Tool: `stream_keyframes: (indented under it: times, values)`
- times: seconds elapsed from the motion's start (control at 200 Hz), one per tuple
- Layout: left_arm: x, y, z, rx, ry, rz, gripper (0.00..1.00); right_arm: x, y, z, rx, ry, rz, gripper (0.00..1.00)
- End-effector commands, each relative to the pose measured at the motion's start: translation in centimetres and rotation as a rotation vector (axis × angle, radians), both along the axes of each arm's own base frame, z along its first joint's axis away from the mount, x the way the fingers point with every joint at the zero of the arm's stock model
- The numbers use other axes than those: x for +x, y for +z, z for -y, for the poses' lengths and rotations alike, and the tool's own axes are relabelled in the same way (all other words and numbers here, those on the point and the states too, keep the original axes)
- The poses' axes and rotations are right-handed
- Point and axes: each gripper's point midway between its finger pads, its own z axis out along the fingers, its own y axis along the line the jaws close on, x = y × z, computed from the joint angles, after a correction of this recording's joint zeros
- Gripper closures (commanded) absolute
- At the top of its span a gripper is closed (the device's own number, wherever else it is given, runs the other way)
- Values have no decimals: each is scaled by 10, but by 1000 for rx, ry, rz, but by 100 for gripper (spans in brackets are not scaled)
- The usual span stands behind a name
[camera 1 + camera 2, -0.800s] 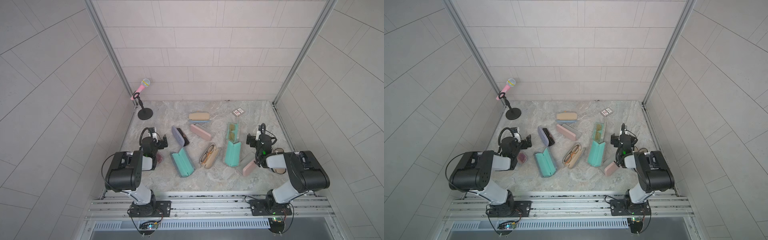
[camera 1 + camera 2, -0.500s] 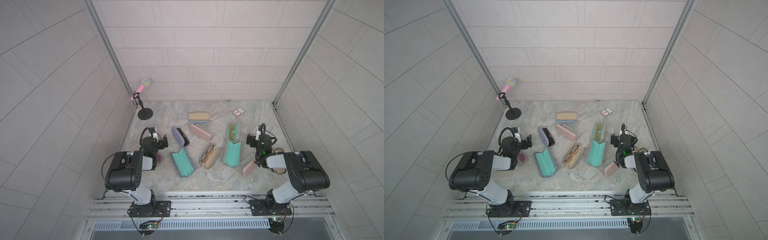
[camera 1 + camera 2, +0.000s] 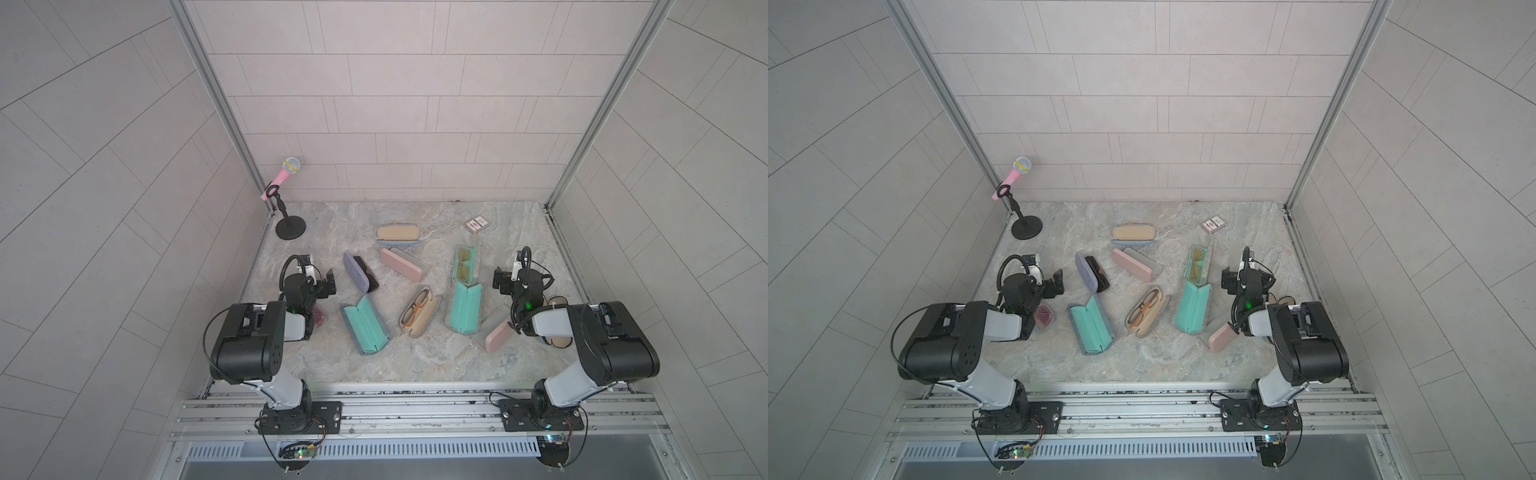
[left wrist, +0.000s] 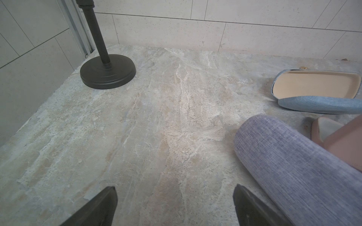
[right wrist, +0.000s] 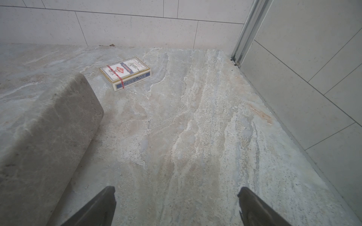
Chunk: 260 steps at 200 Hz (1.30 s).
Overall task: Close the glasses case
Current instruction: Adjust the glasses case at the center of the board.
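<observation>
The open teal-lined grey glasses case [image 3: 365,325] lies on the marbled stone desk [image 3: 415,365], between a blue-grey fabric case [image 3: 353,270] and a tan case holding amber glasses [image 3: 419,311]. Beside them, the left claw [image 3: 328,284] and right claw [image 3: 500,282] hover released, empty.

Matt rough-veined stone table [image 4: 156,117], woven cloth purple case [image 4: 293,166], denim-like blue case [image 4: 317,105] with smooth beige lining, glossy card box [image 5: 125,72], matt black stand base [image 4: 107,72], speckled matt tiles [image 4: 195,33].
</observation>
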Motion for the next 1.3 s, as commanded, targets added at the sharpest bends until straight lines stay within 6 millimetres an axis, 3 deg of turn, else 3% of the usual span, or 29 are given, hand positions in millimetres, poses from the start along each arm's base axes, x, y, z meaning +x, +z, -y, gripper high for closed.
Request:
stream_keyframes:
  times: [0.0, 0.49, 0.691, 0.746, 0.846, 1.001, 1.071, 1.151, 1.261, 1.296]
  values:
    - [4, 15, 3, 14, -14, 44, 0, -3, 4, 2, -13, 1, 4, 0]
    - [3, 16, 4, 9, -21, 52, 0, -3, 4, 2, -11, -1, 7, 0]
    - [0, 27, -3, 0, 18, 65, 0, -3, 5, 2, -10, 0, 10, 0]
    - [-1, 35, -9, 1, 56, 54, 0, 0, 13, 4, -15, -11, 23, 0]
    - [0, 53, -15, 10, 92, 25, 0, 3, 24, 18, -15, -106, -139, 0]
    - [-1, 105, -36, -85, 254, 87, 0, 15, 55, 30, 22, -221, -261, 0]
    - [-9, 123, -58, -154, 428, 62, 0, 9, 64, 39, 69, -315, -285, 0]
    - [-21, 142, -71, -217, 561, 2, 0, -11, 75, 59, 149, -511, -315, 0]
    - [-38, 162, -71, -325, 626, -51, 0, -15, 81, 45, 301, -404, -385, 0]
    - [-42, 161, -68, -367, 626, -67, 0, -18, 90, 40, 315, -378, -373, 0]
